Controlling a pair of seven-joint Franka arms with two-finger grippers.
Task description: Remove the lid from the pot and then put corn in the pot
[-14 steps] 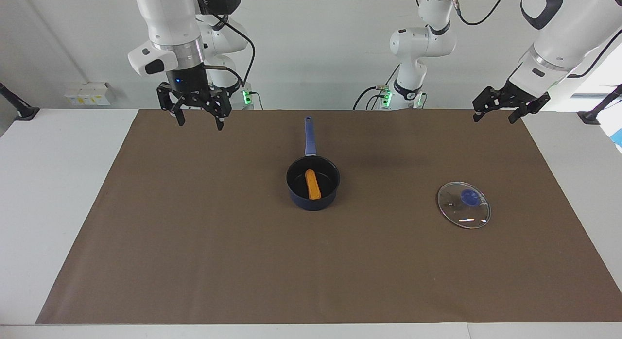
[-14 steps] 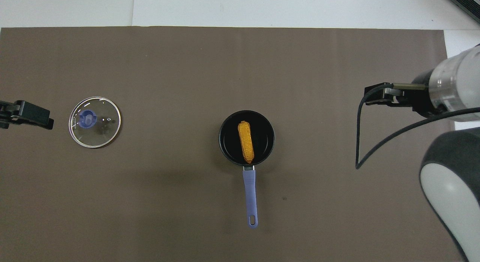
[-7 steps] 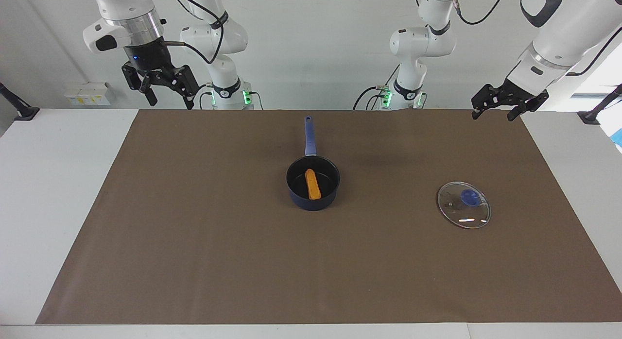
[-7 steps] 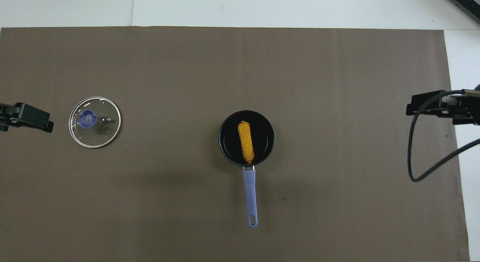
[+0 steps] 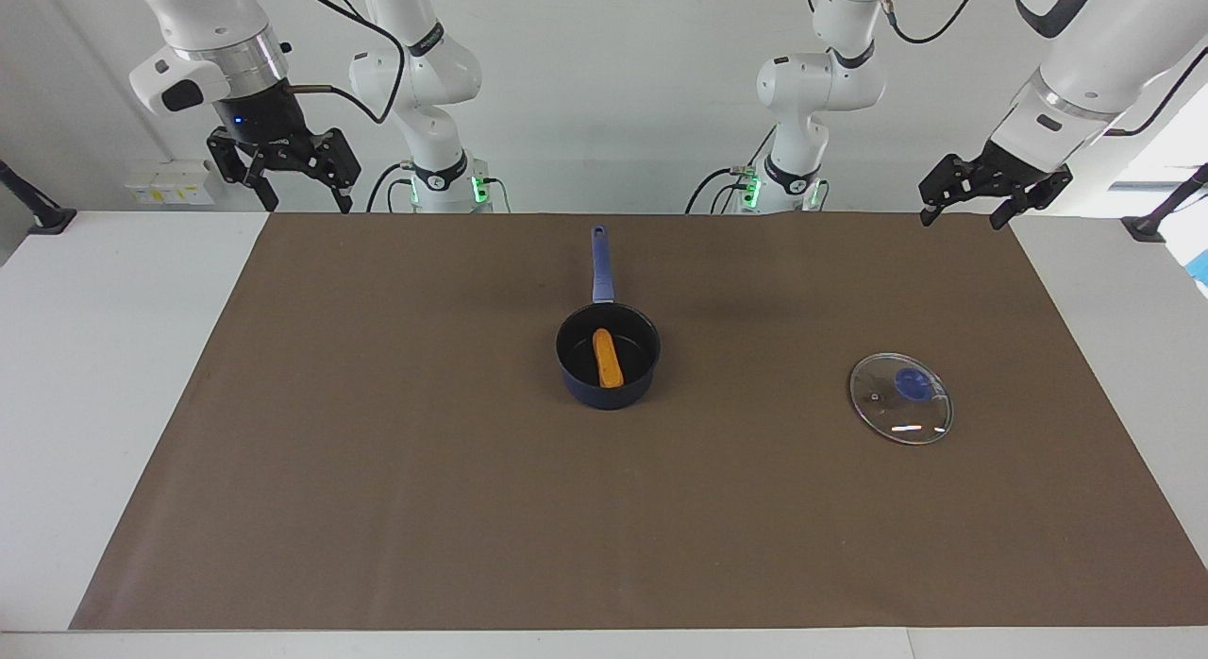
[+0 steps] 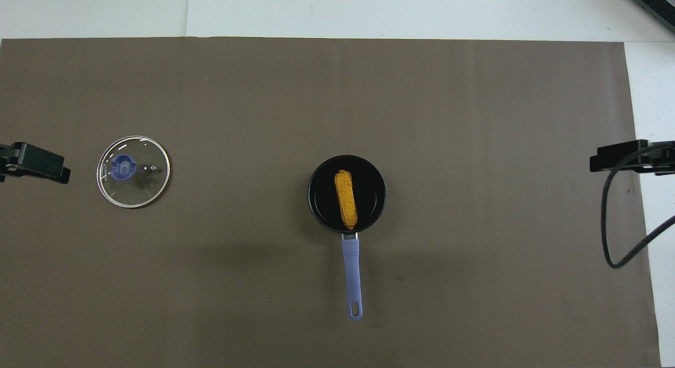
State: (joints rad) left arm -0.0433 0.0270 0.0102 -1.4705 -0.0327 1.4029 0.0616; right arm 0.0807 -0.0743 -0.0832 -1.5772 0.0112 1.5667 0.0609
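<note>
Since a moment ago the right gripper [image 5: 288, 180] has swung up and away from the pot [image 5: 608, 367], fingers spread wide and empty, now well apart from it. Corn [image 5: 608, 358] lies inside the pot. Below the left gripper [image 5: 976, 194], also wide, rests the lid [image 5: 900, 397], probably fragile and slippery; its knob is the handhold.

lid [image 5: 900, 398]: clear glossy glass, thin metal rim | pot [image 5: 608, 356]: dark, smooth, slight sheen | corn [image 5: 608, 358]: bumpy, matt | mat [image 5: 377, 470]: brown, matt, paper-like
</note>
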